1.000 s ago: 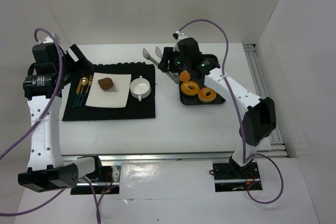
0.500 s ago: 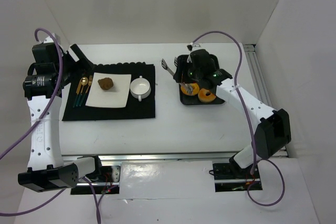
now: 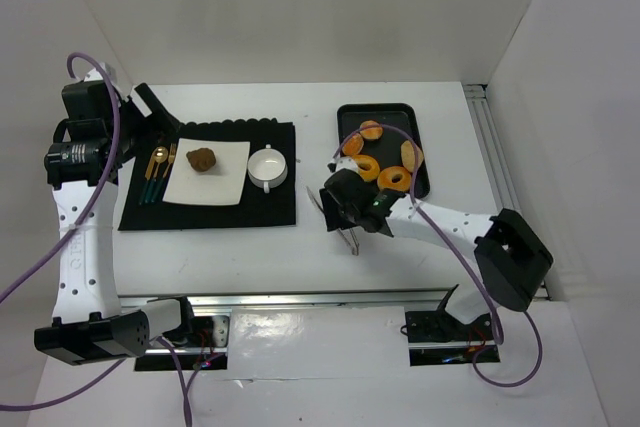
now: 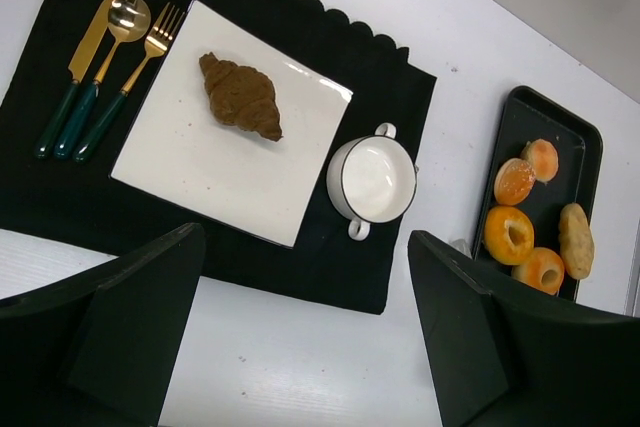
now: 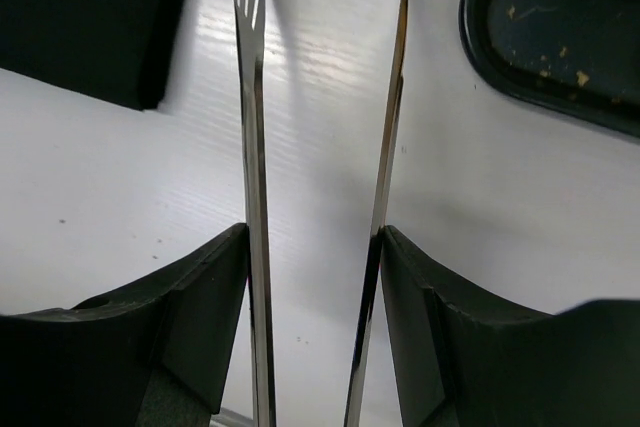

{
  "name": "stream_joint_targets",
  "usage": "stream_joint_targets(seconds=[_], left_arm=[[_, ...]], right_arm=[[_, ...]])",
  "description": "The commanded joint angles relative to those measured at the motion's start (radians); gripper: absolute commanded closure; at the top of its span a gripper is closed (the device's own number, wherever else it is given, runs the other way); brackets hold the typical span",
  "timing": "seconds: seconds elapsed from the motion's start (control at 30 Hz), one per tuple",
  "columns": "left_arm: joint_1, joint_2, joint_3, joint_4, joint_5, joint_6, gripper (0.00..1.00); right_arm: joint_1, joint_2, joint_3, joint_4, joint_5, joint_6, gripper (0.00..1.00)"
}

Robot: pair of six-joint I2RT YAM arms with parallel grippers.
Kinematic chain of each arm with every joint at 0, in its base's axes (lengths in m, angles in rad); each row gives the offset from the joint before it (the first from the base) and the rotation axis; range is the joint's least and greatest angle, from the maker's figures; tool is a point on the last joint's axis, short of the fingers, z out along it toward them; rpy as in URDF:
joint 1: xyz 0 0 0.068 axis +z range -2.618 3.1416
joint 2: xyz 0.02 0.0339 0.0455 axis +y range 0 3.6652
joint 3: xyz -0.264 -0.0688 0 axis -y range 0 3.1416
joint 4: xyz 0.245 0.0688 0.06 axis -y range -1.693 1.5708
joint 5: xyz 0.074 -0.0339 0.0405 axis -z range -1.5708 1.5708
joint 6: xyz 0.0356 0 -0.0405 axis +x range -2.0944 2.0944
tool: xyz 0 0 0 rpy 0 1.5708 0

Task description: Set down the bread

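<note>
A brown croissant (image 3: 202, 158) lies on a white square plate (image 3: 230, 182) on the black placemat; it also shows in the left wrist view (image 4: 241, 95). A black tray (image 3: 385, 117) at the back right holds several buns and ring-shaped breads (image 4: 509, 234). My right gripper (image 3: 345, 209) hangs low over the white table between the placemat and the tray, shut on metal tongs (image 5: 250, 147). The tongs' two arms stand apart with nothing between them (image 5: 315, 237). My left gripper (image 3: 150, 107) is open and empty, high above the placemat (image 4: 305, 235).
A white two-handled bowl (image 3: 268, 167) stands beside the plate on the placemat (image 3: 270, 209). A gold knife, spoon and fork (image 4: 110, 57) lie left of the plate. The tray's near corner (image 5: 520, 57) is just right of the tongs' tips.
My right arm has swung from over the tray back toward the near side, carrying the tongs down to the table in front of the tray. The left arm has not moved.
</note>
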Motion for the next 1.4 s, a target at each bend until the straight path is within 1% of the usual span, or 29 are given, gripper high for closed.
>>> stream_joint_targets(seconds=[0.0, 0.1, 0.3, 0.43, 0.47, 0.63, 0.8, 0.83, 0.87, 0.93, 0.97, 1.0, 1.07, 1.1, 1.13, 1.27, 1.3, 1.37], left_arm=[[0.006, -0.003, 0.010, 0.029, 0.014, 0.002, 0.05], [0.006, -0.003, -0.001, 0.029, 0.014, 0.002, 0.05], [0.006, -0.003, -0.010, 0.038, 0.014, 0.002, 0.05], [0.006, -0.003, -0.020, 0.047, 0.014, 0.002, 0.05], [0.006, -0.003, -0.020, 0.047, 0.014, 0.002, 0.05], [0.006, -0.003, -0.020, 0.047, 0.014, 0.002, 0.05], [0.006, -0.003, -0.029, 0.047, 0.024, 0.002, 0.05], [0.006, -0.003, -0.029, 0.047, 0.024, 0.002, 0.05], [0.006, -0.003, -0.029, 0.047, 0.024, 0.002, 0.05], [0.006, -0.003, -0.029, 0.047, 0.024, 0.002, 0.05], [0.006, -0.003, -0.029, 0.047, 0.024, 0.002, 0.05], [0.006, -0.003, -0.029, 0.047, 0.024, 0.002, 0.05], [0.006, -0.003, -0.020, 0.047, 0.024, 0.002, 0.05], [0.006, -0.003, -0.020, 0.047, 0.024, 0.002, 0.05], [0.006, -0.003, -0.020, 0.047, 0.024, 0.002, 0.05], [0.006, -0.003, -0.010, 0.047, 0.024, 0.002, 0.05], [0.006, -0.003, -0.010, 0.047, 0.024, 0.002, 0.05], [0.006, -0.003, -0.010, 0.047, 0.033, 0.002, 0.05]], right_arm=[[0.036, 0.002, -0.057, 0.109, 0.101, 0.031, 0.39], [0.056, 0.026, -0.095, 0.143, 0.121, 0.031, 0.39], [0.085, 0.085, -0.130, 0.201, 0.163, -0.021, 0.38], [0.104, 0.135, -0.131, 0.202, 0.192, -0.022, 0.28], [0.104, 0.135, -0.131, 0.202, 0.192, -0.022, 0.24], [0.113, 0.154, -0.131, 0.202, 0.230, -0.012, 0.20], [0.122, 0.163, -0.172, 0.212, 0.239, 0.017, 0.20], [0.122, 0.163, -0.172, 0.223, 0.249, 0.017, 0.22], [0.122, 0.163, -0.172, 0.223, 0.249, 0.017, 0.28], [0.131, 0.154, -0.163, 0.206, 0.249, 0.017, 0.36], [0.131, 0.134, -0.152, 0.194, 0.259, 0.017, 0.43], [0.131, 0.122, -0.119, 0.177, 0.259, 0.017, 0.54], [0.131, 0.062, -0.076, 0.122, 0.270, 0.017, 0.63], [0.131, 0.039, -0.048, 0.102, 0.279, 0.005, 0.65], [0.131, 0.016, 0.008, 0.062, 0.279, -0.006, 0.65], [0.131, -0.088, 0.141, -0.024, 0.341, -0.026, 0.65], [0.090, -0.117, 0.159, -0.045, 0.368, -0.026, 0.65], [0.014, -0.127, 0.205, -0.120, 0.358, 0.006, 0.65]])
